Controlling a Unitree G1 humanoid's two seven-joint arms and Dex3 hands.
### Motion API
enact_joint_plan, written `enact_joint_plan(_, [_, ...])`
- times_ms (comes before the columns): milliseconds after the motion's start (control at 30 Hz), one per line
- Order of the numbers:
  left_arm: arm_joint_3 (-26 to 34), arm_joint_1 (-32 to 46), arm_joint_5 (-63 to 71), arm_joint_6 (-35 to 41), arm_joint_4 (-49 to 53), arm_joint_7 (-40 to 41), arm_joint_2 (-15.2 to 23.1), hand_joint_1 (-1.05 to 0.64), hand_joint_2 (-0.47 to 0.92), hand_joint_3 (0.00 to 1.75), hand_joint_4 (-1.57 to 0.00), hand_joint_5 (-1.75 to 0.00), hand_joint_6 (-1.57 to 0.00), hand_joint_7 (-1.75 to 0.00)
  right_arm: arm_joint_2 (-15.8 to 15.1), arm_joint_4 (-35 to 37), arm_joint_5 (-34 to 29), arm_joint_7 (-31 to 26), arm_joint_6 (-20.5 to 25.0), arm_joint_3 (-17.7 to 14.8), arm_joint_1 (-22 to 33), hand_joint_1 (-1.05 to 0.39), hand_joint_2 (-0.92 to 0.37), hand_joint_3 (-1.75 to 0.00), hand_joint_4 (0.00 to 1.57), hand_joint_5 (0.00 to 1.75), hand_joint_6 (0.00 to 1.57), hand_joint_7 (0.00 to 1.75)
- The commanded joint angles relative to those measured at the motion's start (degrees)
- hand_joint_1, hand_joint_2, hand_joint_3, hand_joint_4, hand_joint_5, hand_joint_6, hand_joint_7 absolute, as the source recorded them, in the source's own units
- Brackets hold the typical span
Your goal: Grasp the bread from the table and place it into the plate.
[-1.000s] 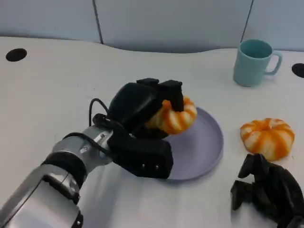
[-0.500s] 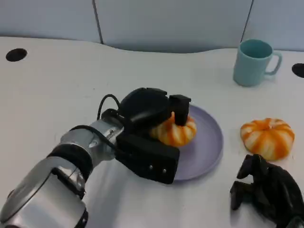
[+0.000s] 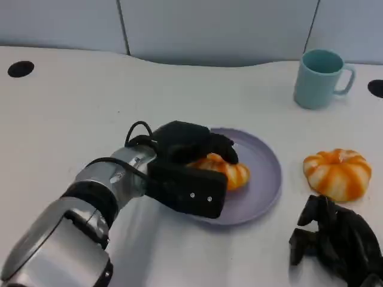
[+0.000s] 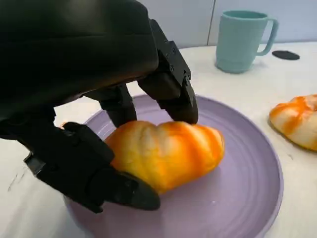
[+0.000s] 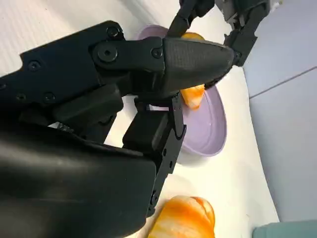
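On the white table (image 3: 72, 101) I count one round lilac plastic plate (image 3: 263, 179), one teal mug (image 3: 318, 78) with a handle, two orange-and-white striped bread rolls and two black robot hands.

The plate lies near the middle of the table, and its side toward eight o'clock is hidden under the left hand (image 3: 185, 161). That hand reaches in from seven o'clock and is opening around the first striped bread roll (image 3: 230, 172), which rests on the plate's surface; the left wrist view shows fingers (image 4: 171, 84) on the roll's far side and the thumb (image 4: 89, 173) on its near side. From the head view only the roll's edge toward four o'clock peeks out from beneath the hand.

The right hand (image 3: 338, 242) rests at five o'clock, cut off by the frame's edge, fingers curled in with nothing between them.

The second striped bread roll (image 3: 337, 173) lies on the table at three o'clock from the plate, apart from its rim. The mug stands upright at one o'clock.
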Motion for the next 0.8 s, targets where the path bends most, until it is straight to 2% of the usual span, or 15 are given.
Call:
enact_joint_plan(33, [-1.63, -1.09, 1.92, 1.12, -0.30, -0.11, 0.58, -0.61, 0.92, 0.18, -0.05, -0.46, -0.21, 0.00, -0.31, 0.80, -0.20, -0.45, 1.24, -0.30, 1.07, -0.45, -0.92, -0.48, 1.21, 1.40, 1.09, 1.33])
enact_joint_plan(167, [-2.13, -1.31, 2.46, 1.47, -0.23, -0.35, 0.81, -0.74, 0.92, 0.23, 0.00, -0.27, -0.09, 0.00, -0.38, 0.67, -0.31, -0.53, 1.26, -0.25, 1.19, -0.45, -0.92, -0.47, 1.21, 1.41, 1.08, 1.34])
enact_joint_plan(367, [-2.19, -1.31, 2.32, 1.51, -0.26, -0.45, 0.90, -0.78, 0.92, 0.25, 0.00, -0.23, -0.07, 0.00, -0.40, 0.39, -0.35, -0.82, 1.72, -0.19, 1.21, -0.45, -0.92, -0.47, 1.20, 1.41, 1.07, 1.35])
enact_joint_plan(567, [4.20, 1.75, -4.77, -4.47, -1.41, -3.33, 3.78, -0.82, 0.92, 0.24, -0.03, -0.27, -0.16, -0.05, -0.67, 0.49, -0.21, -0.33, 1.39, -0.39, 1.20, -0.46, -0.92, -0.46, 1.20, 1.42, 1.08, 1.35])
enact_joint_plan(800, [18.75, 9.31, -24.33, -10.18, -4.97, -22.27, 5.26, -0.72, 0.92, 0.22, -0.10, -0.34, -0.24, -0.08, -0.96, 0.36, -0.10, 0.53, 0.60, -0.45, 1.93, -0.45, -0.92, -0.49, 1.18, 1.43, 1.05, 1.36])
